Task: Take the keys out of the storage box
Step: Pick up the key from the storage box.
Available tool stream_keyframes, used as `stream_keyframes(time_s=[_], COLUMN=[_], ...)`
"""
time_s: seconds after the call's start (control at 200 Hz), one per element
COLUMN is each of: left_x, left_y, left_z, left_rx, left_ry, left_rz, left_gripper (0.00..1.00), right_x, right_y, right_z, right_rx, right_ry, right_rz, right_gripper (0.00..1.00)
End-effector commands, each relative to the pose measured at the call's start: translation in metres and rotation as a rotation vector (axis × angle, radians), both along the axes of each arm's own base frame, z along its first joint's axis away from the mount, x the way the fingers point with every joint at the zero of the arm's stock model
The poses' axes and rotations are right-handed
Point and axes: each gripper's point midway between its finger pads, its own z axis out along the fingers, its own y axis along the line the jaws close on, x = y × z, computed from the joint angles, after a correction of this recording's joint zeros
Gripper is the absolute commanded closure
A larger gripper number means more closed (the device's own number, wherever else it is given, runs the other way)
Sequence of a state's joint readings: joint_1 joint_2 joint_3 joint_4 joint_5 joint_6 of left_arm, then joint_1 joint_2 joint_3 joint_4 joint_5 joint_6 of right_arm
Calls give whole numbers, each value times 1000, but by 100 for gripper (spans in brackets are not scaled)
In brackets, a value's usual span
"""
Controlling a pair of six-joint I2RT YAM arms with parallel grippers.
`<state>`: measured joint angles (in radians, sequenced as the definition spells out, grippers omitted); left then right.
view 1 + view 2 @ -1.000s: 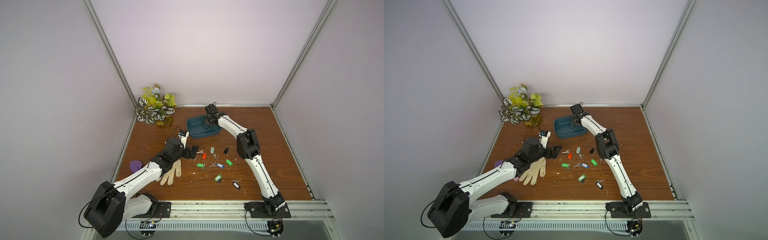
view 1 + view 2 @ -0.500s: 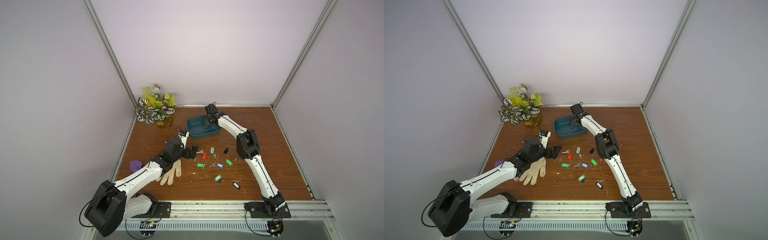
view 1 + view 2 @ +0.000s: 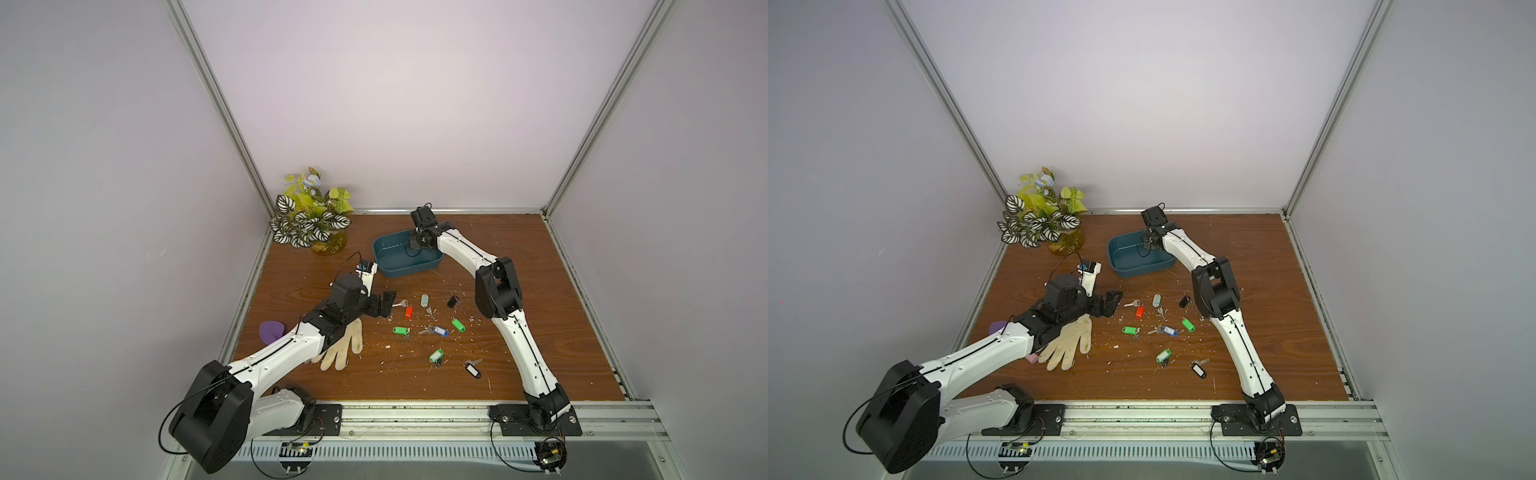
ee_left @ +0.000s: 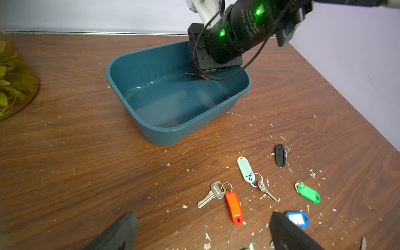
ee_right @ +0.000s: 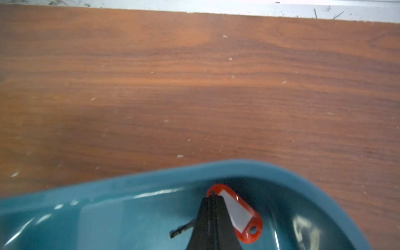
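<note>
1. Inside the storage box (image 4: 173,132), at a far corner, the right gripper (image 5: 213,198) had its jaws pressed together, pinching the ring end of a red-tagged key (image 5: 240,214)
2. The other keys (image 3: 439,331) lay scattered on the table (image 3: 561,324), outside the box, between it and the robot's base
3. The left gripper (image 3: 383,306) stood just beside them, jaws spread wide and holding nothing; a pale glove (image 3: 343,353) lay partly under its arm

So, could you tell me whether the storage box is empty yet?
Not empty: a red-tagged key is inside the storage box, with the right gripper shut on it.
</note>
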<state>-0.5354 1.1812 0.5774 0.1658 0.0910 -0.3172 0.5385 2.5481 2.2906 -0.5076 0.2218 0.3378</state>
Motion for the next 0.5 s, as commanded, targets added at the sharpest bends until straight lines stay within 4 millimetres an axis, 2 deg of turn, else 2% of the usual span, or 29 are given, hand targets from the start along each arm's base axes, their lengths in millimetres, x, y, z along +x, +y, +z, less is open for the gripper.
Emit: stream_keyframes(time_s=[0.0, 0.145, 0.275, 0.4, 0.495], left_x=[7, 7, 7, 8, 10], left_y=[2, 4, 8, 16, 26], left_z=[16, 21, 27, 31, 32], left_rx=[-8, -20, -36, -50, -67], left_ry=[-37, -51, -69, -77, -77], left_rz=[15, 27, 51, 104, 162], left_gripper=[0, 0, 0, 0, 0], right_x=[-4, -17, -39, -80, -134], right_y=[18, 20, 26, 37, 46], right_z=[99, 130, 154, 172, 178], right_rx=[103, 136, 174, 228, 310], right_ry=[-155, -189, -210, -231, -253], right_rz=[73, 111, 179, 304, 428], right_gripper=[100, 100, 100, 100, 100])
